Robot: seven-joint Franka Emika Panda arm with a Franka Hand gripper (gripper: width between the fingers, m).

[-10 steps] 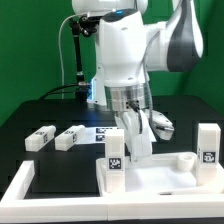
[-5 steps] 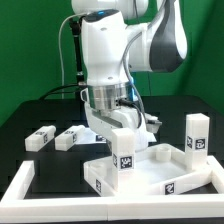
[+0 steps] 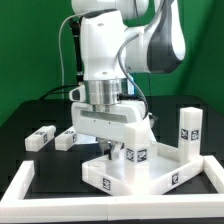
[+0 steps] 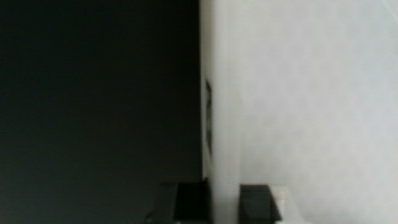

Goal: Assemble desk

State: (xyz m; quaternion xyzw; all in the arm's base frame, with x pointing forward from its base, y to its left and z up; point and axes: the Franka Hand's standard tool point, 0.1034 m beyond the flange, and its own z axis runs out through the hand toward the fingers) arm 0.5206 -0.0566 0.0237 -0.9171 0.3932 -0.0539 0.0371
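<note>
The desk's white rimmed tabletop (image 3: 120, 180) lies at the front of the black table. Two short white legs with tags stand upright on it, one at its front corner and one at the exterior view's right (image 3: 188, 130). My gripper (image 3: 115, 150) reaches straight down from the arm and is shut on the tabletop's raised rim. In the wrist view the two dark fingers (image 4: 192, 200) pinch a thin white edge of the tabletop (image 4: 302, 100), and my gripper (image 4: 224, 203) is closed around it. The fingertips show just left of the front leg in the exterior view.
Two loose white legs with tags lie at the exterior view's left, one (image 3: 40, 137) beside the other (image 3: 68, 138). White border strips (image 3: 22, 180) edge the table at the front and left. The arm's body blocks the table's back middle.
The tabletop has turned in my grip along with the wrist. The right leg has swung inward and farther back, and the front leg has shifted toward the exterior view's right.
</note>
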